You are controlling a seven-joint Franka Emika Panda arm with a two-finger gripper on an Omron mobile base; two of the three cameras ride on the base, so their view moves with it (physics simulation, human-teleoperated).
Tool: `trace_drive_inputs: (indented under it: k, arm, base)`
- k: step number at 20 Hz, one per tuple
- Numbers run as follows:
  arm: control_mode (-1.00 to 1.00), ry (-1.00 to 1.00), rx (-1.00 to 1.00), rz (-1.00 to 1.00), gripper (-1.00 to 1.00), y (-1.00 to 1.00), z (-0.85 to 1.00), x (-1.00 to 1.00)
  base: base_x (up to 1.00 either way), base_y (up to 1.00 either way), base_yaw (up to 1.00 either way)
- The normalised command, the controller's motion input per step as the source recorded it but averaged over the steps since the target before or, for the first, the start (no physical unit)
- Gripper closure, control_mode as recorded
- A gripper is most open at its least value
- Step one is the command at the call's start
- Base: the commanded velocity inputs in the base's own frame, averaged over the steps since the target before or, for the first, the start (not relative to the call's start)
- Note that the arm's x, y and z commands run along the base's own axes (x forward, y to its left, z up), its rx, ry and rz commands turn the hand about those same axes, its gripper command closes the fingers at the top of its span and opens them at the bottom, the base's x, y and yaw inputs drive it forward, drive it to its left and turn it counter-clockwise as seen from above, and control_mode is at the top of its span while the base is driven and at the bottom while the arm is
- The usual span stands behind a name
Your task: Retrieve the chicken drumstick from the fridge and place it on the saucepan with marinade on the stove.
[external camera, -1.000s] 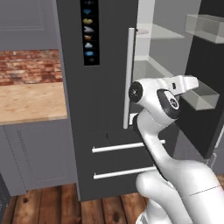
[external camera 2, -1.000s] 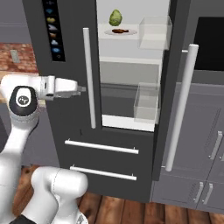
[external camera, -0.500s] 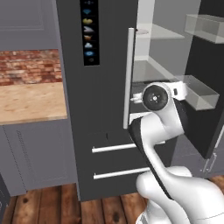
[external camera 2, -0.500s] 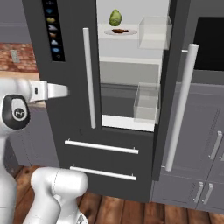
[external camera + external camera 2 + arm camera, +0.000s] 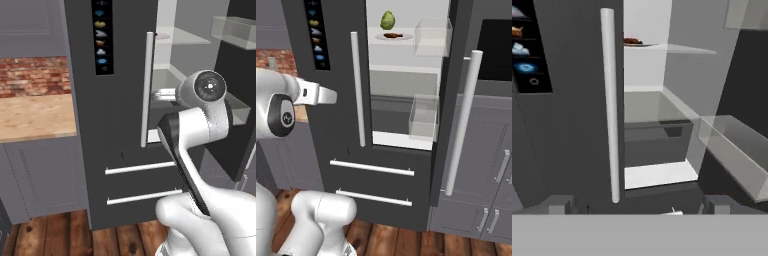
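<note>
Standing open, tall dark grey fridge (image 5: 331, 150) with white interior. Up on its top glass shelf (image 5: 406, 41), toward the left edge: white plate (image 5: 394, 36) bearing small dark reddish-brown chicken drumstick (image 5: 392, 35), long axis lying sideways. Well below and left of it, two-finger gripper (image 5: 637, 202), jaws spread wide, empty.

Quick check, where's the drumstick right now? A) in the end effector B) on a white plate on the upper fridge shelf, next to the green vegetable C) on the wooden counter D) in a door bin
B: the drumstick lies on the plate on the upper fridge shelf, beside the green vegetable.
</note>
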Motion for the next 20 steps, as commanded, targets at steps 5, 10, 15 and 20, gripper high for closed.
trace_drive_inputs:
  k: [5,10,15,20]
  arm:
    - [-1.0,0.05,0.19,-0.05,-1.0,-0.33,0.13,0.24]
    - [-1.0,0.1,0.17,0.02,-1.0,-0.11,-0.09,0.27]
    - [-1.0,0.15,0.03,0.14,-1.0,0.24,-0.08,0.4]
    - [-1.0,-0.05,-0.09,0.16,-1.0,0.23,-0.03,0.17]
  base:
    - [0.0,0.0,0.0]
    - [0.0,0.0,0.0]
    - [0.0,0.0,0.0]
    - [0.0,0.0,0.0]
